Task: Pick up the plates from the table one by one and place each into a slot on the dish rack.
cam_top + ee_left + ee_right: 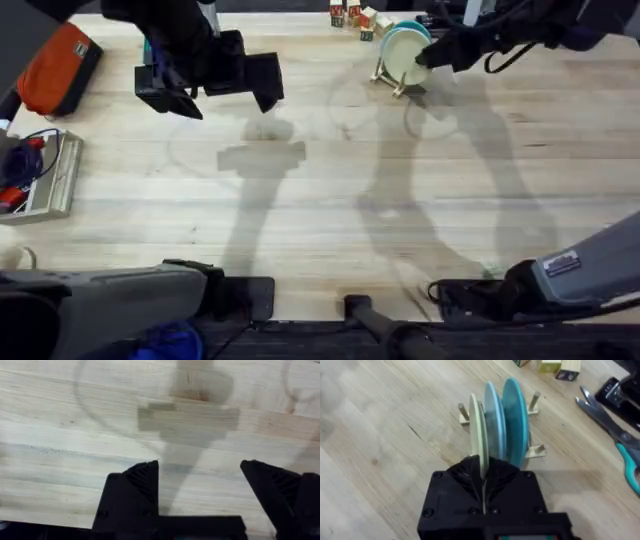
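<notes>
Three plates stand on edge in the dish rack (530,452), and the nearest of them to the right gripper (483,477) is the cream-yellow plate (479,435), whose rim is pinched between the closed black fingers. Just behind it stands the light blue plate (492,425), then the teal plate (516,417), each in its own gap between the upright pegs, close together but not pressed flat.

From overhead, the near edge of the table (330,250) is taken up by the two arm bases; beyond them the pale planks lie bare across the whole middle, crossed by the arms' shadows. The left gripper (215,85) hangs above the far left part of that open wood, its fingers (137,487) spread wide with nothing between them and bare boards below. Well to its left, at the table's left edge, lie an orange pouch (55,65) and a small box with cables (40,180).

Farther off, near the back edge and right of centre, the rack sits with little room behind it: coloured toy blocks (355,17) stand just beyond, and a pair of scissors (612,422) with a teal handle lies close beside it.
</notes>
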You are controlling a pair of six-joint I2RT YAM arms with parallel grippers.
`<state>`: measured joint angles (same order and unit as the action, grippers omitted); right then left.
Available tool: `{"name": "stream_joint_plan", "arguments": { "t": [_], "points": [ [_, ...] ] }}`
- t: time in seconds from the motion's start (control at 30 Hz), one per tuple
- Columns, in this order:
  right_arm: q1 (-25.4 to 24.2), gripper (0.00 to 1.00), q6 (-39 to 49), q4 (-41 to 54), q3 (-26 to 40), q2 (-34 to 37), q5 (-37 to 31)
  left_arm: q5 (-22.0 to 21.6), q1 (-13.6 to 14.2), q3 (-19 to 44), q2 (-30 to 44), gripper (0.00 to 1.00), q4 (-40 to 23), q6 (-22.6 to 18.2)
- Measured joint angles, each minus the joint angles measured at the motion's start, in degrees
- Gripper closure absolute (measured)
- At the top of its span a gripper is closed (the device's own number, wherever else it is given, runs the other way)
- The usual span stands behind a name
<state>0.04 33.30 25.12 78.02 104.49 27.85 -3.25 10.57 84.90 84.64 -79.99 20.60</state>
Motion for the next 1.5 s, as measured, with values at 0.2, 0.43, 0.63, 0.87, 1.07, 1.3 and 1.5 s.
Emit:
{"name": "stream_joint_plan", "arguments": {
  "t": [0.2, 0.43, 0.63, 0.87, 1.07, 1.3, 1.5],
  "points": [
    [1.5, 0.970, 0.2, -1.9, 0.0, 0.0, -0.6, 0.0, 0.0, 0.0, 0.0, 0.007, 0.0, 0.0],
    [2.2, 0.970, 0.4, -4.3, 0.0, 0.0, -1.3, 0.0, 0.0, 0.0, 0.0, 0.006, 0.0, 0.0],
    [3.3, 0.970, 0.4, -5.9, 0.0, 0.0, -1.7, 0.0, 0.0, 0.0, 0.0, 0.007, 0.0, 0.0],
    [5.0, 0.970, 0.6, -6.1, 0.0, 0.0, -5.3, 0.0, 0.0, 0.0, 0.0, 0.007, 0.0, 0.0],
    [5.5, 0.970, 0.8, -6.1, 0.0, 0.0, -6.7, 0.0, 0.0, 0.0, 0.0, 0.008, 0.0, 0.0],
    [5.5, 0.970, 0.8, -6.1, 0.0, 0.0, -7.1, 0.0, 0.0, 0.0, 0.0, 0.006, 0.0, 0.0],
    [5.5, 0.970, 0.8, -6.0, 0.0, 0.0, -7.1, 0.0, 0.0, 0.0, 0.0, 0.006, 0.0, 0.0]
  ]
}}
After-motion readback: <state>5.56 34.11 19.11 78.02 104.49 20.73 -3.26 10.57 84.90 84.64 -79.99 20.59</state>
